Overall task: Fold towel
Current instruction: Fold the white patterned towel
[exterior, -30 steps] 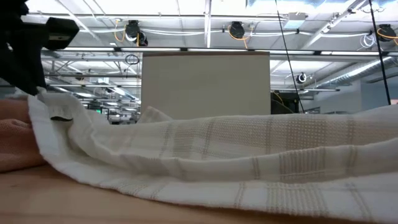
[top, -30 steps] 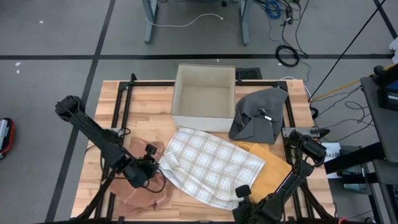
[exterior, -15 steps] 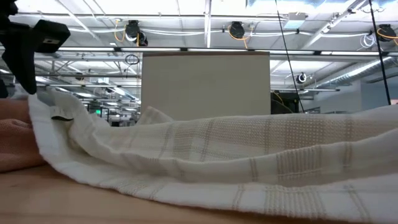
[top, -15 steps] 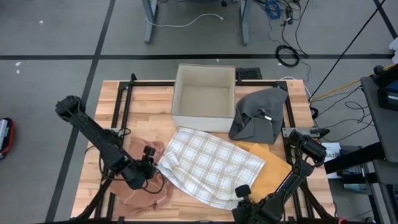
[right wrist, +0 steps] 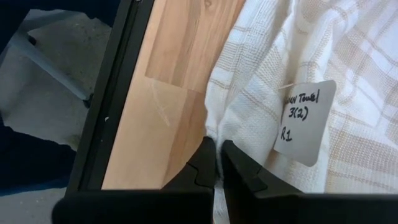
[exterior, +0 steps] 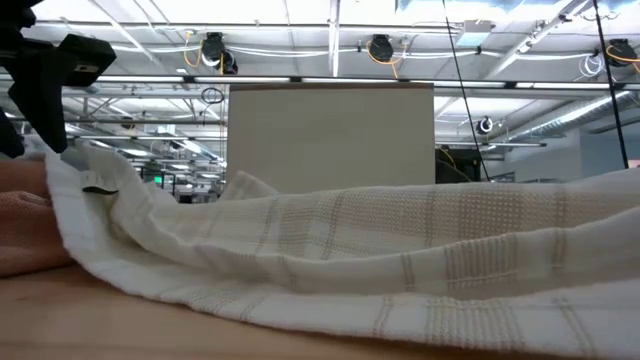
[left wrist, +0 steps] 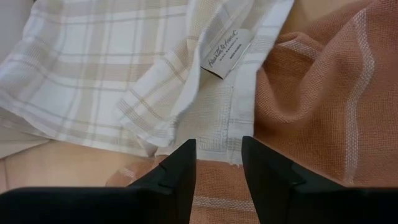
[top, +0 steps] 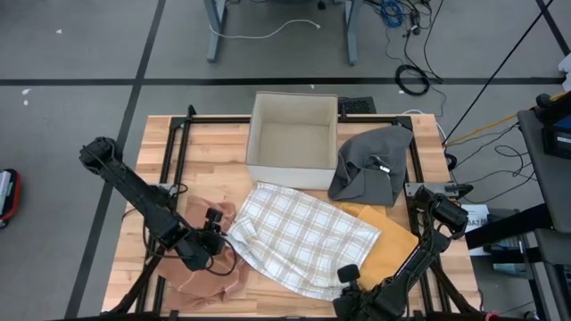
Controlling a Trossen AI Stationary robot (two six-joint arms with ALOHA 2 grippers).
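Note:
The white plaid towel (top: 303, 234) lies spread and rumpled on the wooden table (top: 205, 147). Its left corner (left wrist: 214, 134), which carries a sewn label (left wrist: 227, 53), rests on a salmon cloth (top: 198, 267). My left gripper (left wrist: 216, 163) is open just above that corner, one finger on either side of the corner's hem; the low view shows the left gripper (exterior: 40, 100) over the towel's raised left end. My right gripper (right wrist: 217, 163) is shut on the towel's near right edge; in the high view the right gripper (top: 348, 273) is near the table's front. My right gripper pinches a bunched fold of the towel's near right edge (right wrist: 219, 134) between its two fingers, beside a paper tag (right wrist: 303, 123). The fingers come from above, slanting down. How many layers are in the fold I cannot tell. The towel lies slack on the table.
An open cardboard box (top: 293, 140) stands at the table's far middle. A grey cloth (top: 370, 165) lies at its right, and a mustard cloth (top: 393, 248) lies under the towel's right side. Black frame rails (right wrist: 109, 106) run along the table's edges.
My left gripper has opened and let go of the towel's left corner, staying in place above it. The corner has stayed on the salmon cloth. My right gripper has kept still, shut on the towel's edge.

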